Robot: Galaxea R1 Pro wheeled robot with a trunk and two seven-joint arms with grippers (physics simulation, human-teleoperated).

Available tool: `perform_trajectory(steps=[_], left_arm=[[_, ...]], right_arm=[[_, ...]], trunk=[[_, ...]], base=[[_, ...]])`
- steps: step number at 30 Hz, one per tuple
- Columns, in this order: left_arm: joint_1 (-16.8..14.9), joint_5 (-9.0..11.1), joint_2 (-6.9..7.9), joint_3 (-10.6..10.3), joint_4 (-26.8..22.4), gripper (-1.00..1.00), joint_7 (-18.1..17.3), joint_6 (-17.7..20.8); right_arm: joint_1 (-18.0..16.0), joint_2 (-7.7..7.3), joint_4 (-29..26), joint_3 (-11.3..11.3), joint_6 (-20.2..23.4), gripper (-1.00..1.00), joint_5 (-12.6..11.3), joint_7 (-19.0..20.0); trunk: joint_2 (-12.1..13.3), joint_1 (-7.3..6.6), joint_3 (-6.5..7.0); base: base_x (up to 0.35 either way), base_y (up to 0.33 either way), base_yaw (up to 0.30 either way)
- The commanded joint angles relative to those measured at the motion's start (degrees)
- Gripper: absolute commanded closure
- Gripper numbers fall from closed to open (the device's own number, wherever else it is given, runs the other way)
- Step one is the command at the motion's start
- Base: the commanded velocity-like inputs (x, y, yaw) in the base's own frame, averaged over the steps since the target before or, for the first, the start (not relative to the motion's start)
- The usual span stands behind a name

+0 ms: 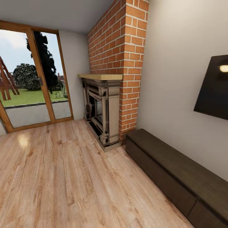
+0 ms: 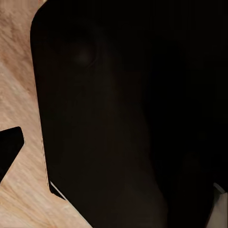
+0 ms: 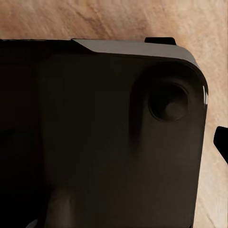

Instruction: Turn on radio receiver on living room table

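Observation:
The radio receiver and the table are out of view. The head view looks at a corner of the living room with a light wood plank floor [image 1: 57,177] and a brick fireplace [image 1: 101,110]. In the left wrist view a dark rounded part of the robot's body [image 2: 123,114] sits close to the camera over the floor, with a small black tip [image 2: 9,147] at the frame's edge. The right wrist view has a similar dark body panel [image 3: 95,133] and a black tip [image 3: 222,142] at its edge. Whether either gripper is open or shut cannot be told.
A tall brick chimney [image 1: 117,47] rises above the fireplace. Wood-framed glass doors [image 1: 31,82] stand at the left. A dark wooden low bench [image 1: 177,171] runs along the right wall under a black wall screen [image 1: 213,87]. Open plank floor spreads across the lower left.

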Motion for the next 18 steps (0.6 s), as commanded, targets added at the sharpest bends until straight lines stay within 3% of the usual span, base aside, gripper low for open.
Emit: perform_trajectory(steps=[1,4,5,10,13,15,16,18], left_arm=[[0.0,-0.1,0.77,0.1,-2.2,-1.00,0.1,-0.1],[0.0,0.0,2.71,0.1,-9.3,-1.00,0.4,-0.1],[0.0,0.0,4.26,0.1,-18.5,-1.00,0.5,0.2],[0.0,-0.2,5.35,0.2,-29.0,-1.00,0.6,0.2],[-0.1,-0.3,5.63,0.3,-36.1,-1.00,0.7,0.3],[-0.1,-0.3,5.70,0.3,-38.6,-1.00,0.8,0.3],[-0.3,-0.3,5.74,0.4,-44.2,-1.00,1.1,0.4],[-0.6,-0.2,5.62,0.4,-48.5,-1.00,1.2,1.1]], right_arm=[[0.0,-0.02,-0.4,-0.1,-0.9,-1.00,-0.1,0.1],[0.0,-0.03,-3.2,-0.1,-4.6,-1.00,0.0,0.1],[0.0,0.03,-8.4,0.0,-7.5,-1.00,0.1,-0.1],[0.0,0.04,-19.5,0.1,-8.6,-1.00,0.2,-0.2],[0.0,0.08,-30.9,0.6,-8.0,-1.00,0.3,-0.3],[0.0,0.14,-36.3,2.1,-7.0,-1.00,0.3,-0.3],[0.0,0.09,-49.0,7.2,-3.5,-1.00,0.5,-0.4],[0.0,0.10,-54.3,8.2,-1.7,-1.00,0.6,-0.4]], trunk=[[0.0,0.00,0.00],[0.0,0.00,0.00],[0.0,0.00,0.00],[0.0,0.00,0.00],[0.0,0.00,0.00],[0.0,0.00,0.00],[0.0,0.00,0.00],[0.0,0.00,0.00]], base=[[0.000,0.000,0.000],[0.000,0.000,0.000],[0.000,0.000,0.000],[0.000,0.000,0.000],[0.000,0.000,0.000],[0.000,0.000,0.000],[0.000,0.000,0.000],[0.000,0.000,0.000]])
